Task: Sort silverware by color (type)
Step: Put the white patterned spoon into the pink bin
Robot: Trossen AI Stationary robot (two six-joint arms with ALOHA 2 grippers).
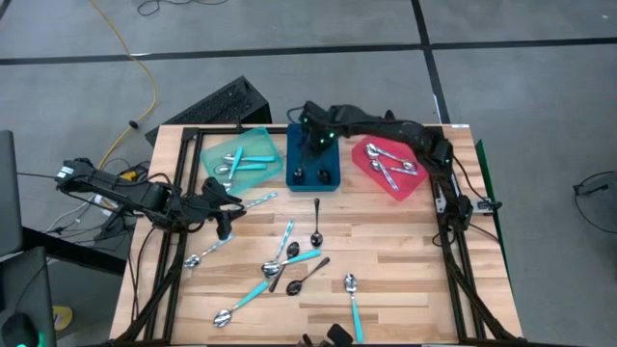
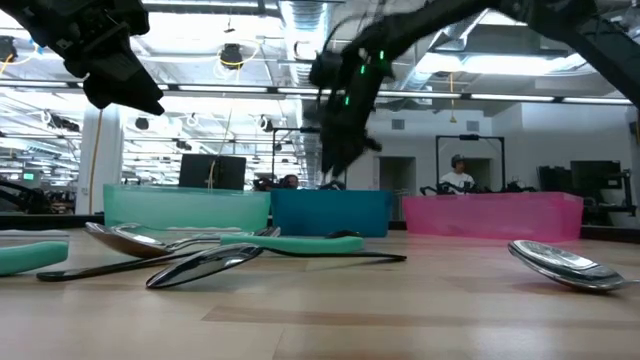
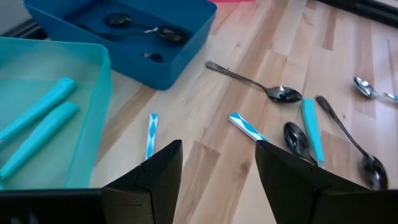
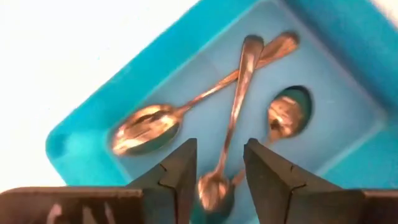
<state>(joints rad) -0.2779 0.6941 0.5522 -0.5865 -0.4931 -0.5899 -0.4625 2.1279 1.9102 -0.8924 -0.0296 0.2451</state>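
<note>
The spoons [image 1: 289, 262] are light, stiff and slick, lying flat on the table [image 1: 405, 260] in front of the blue tray [image 1: 314, 157], so a pinch across the thin handle looks surest. The right claw [image 4: 219, 167] hangs over that tray, fingers parted and empty above three black spoons [image 4: 239, 93]. The left claw [image 3: 217, 168] waits beside the teal tray [image 1: 241, 154], spread, holding nothing.

bare wood [image 1: 405, 260] right, spoons [image 1: 289, 260] cluttering centre

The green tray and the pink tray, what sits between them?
The blue tray, with black spoons inside and the right gripper above it, seen from the high view.
</note>
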